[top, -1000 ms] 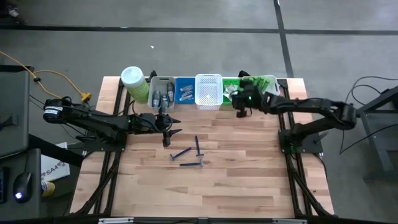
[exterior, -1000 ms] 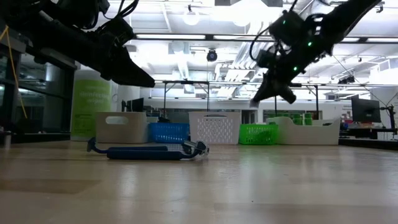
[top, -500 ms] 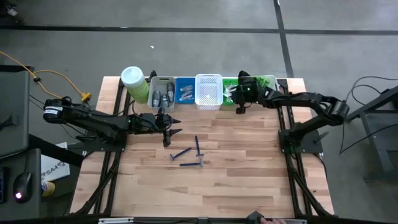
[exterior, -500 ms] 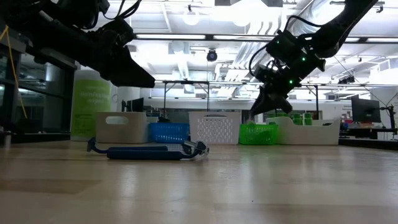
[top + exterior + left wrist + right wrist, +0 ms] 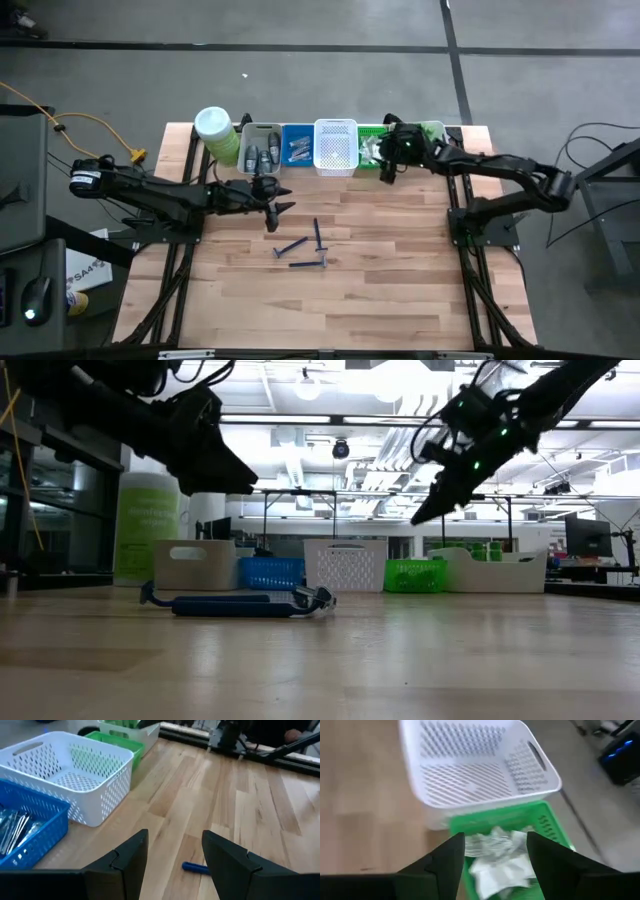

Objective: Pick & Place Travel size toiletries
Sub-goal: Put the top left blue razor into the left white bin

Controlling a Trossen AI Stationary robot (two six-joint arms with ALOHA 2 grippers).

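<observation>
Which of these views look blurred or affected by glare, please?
Right wrist view: motion-blurred, the green bin and white basket smeared. Low view: bright ceiling lights leave both arms in silhouette. High and left wrist views: evenly lit, sharp.

My table (image 5: 400,270) is pale planked wood, smooth, faintly glossy. White basket (image 5: 75,775) and green basket (image 5: 545,827): perforated plastic. Sachets (image 5: 500,857) look crinkly.
</observation>
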